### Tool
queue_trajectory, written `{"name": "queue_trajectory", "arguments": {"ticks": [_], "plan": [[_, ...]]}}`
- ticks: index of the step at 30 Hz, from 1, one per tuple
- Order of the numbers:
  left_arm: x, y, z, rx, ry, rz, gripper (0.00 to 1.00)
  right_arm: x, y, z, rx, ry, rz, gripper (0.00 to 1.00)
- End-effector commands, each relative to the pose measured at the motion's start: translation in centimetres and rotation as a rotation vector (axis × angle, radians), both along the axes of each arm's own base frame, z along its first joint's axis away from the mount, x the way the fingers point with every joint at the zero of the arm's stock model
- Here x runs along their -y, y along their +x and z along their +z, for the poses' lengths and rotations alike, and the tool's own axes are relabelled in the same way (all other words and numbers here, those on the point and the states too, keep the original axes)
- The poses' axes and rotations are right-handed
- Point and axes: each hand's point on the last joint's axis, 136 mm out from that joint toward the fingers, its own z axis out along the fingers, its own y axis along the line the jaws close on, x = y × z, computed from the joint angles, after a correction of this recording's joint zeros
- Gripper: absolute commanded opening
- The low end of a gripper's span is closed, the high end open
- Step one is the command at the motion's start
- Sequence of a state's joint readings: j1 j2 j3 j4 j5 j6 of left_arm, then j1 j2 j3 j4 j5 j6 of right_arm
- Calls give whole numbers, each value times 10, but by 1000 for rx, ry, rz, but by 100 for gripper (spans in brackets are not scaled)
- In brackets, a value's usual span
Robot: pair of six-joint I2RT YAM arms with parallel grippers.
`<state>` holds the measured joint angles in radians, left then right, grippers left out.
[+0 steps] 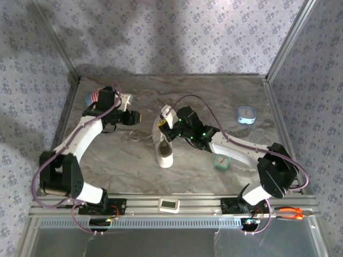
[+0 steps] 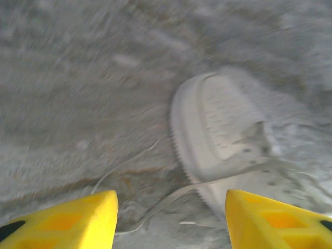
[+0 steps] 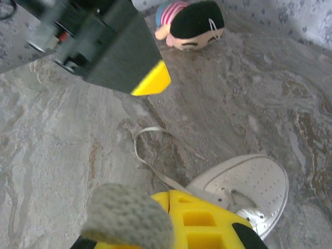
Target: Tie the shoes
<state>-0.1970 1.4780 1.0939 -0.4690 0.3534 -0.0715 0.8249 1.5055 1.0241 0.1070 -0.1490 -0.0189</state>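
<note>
Find shoe (image 1: 165, 150) in the middle of table (image 1: 230, 96), upright on its sole, heel toward the arm bases, toe end at right gripper (image 1: 166, 119). Read right gripper as clamped fully shut, seemingly on a lace (image 3: 129, 218), judging by the woven grey strip beside its yellow fingers in the right wrist view; cannot confirm the pinch itself. Read left gripper (image 1: 136, 116) as roughly half open and holding nothing, hovering left of shoe and apart from it. Take the step in hand to be fetching loose lace (image 3: 148, 136), lying limp on table just left of shoe and curling into a small loop. Bring left gripper down with one finger on each side of that strand, much as framed in the left wrist view, and aim for the curved part of the loop rather than a flat run. Close slowly and fully, expecting so thin a strand to slip from a lazy pinch. Lift before pulling, and pull gently, to avoid dragging or tipping a probably light shoe. Hold right gripper steady meanwhile, with only mild tension, to avoid unthreading either strand. Steer clear of doll (image 3: 192, 23) at the far left.
</note>
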Motion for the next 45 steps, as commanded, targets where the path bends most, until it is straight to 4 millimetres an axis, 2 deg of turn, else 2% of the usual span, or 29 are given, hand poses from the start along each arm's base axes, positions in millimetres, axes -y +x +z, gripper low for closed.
{"name": "queue_trajectory", "arguments": {"ticks": [1,9,17,19,22,25,27,30,33,37,40,41,45], "plan": [[-25,5,-30,-95,100,150,57,-1,6,11,-26,8,-34,0],[-39,2,-92,-269,217,175,56,-6,8,16,-56,23,-48,0],[-39,-10,-127,-365,237,161,53,-7,8,13,-91,35,-70,0],[-37,-12,-133,-380,225,158,47,-7,8,11,-100,34,-81,0],[-30,-17,-142,-412,204,145,30,-5,10,9,-111,30,-100,0],[-26,-21,-142,-412,201,131,19,-4,11,7,-123,30,-114,0],[-26,-21,-134,-385,193,128,9,-5,12,6,-129,34,-117,0],[-25,-18,-107,-306,175,110,0,-4,12,5,-147,39,-129,0],[-19,-13,-65,-187,131,86,0,-3,14,4,-174,38,-146,0],[-11,-13,3,29,50,52,0,-1,17,0,-217,29,-155,0],[1,-23,46,181,-2,-12,0,2,18,-8,-259,22,-159,0],[10,-31,58,233,-12,-62,0,-1,23,3,-258,45,-158,0],[52,-70,88,433,-24,-298,0,-2,28,2,-312,45,-150,0]]}}
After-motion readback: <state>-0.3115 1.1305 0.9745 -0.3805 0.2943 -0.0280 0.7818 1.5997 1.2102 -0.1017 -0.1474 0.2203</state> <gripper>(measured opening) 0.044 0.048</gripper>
